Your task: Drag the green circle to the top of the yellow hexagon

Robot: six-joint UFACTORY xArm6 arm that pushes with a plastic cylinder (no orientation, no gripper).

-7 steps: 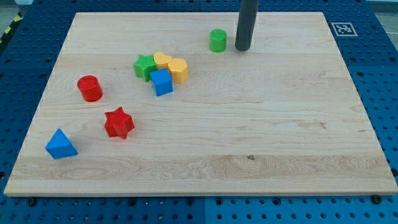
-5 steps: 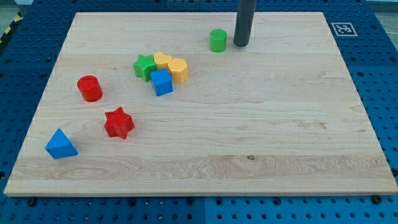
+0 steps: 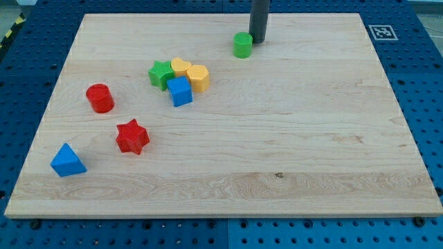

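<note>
The green circle [image 3: 242,45] stands near the top middle of the wooden board [image 3: 291,138]. The yellow hexagon [image 3: 198,77] sits left and below it, in a cluster with a second yellow block [image 3: 181,67], a green star [image 3: 160,74] and a blue block [image 3: 180,91]. My tip [image 3: 258,40] is just to the right of the green circle and slightly above it, close to or touching its upper right edge.
A red cylinder [image 3: 100,97], a red star [image 3: 132,136] and a blue triangle [image 3: 67,160] lie at the board's left. A fiducial marker [image 3: 381,32] sits at the top right corner. Blue pegboard surrounds the board.
My tip has moved left and toward the view's top, closing in on the green circle's upper right side. The blocks have not moved.
</note>
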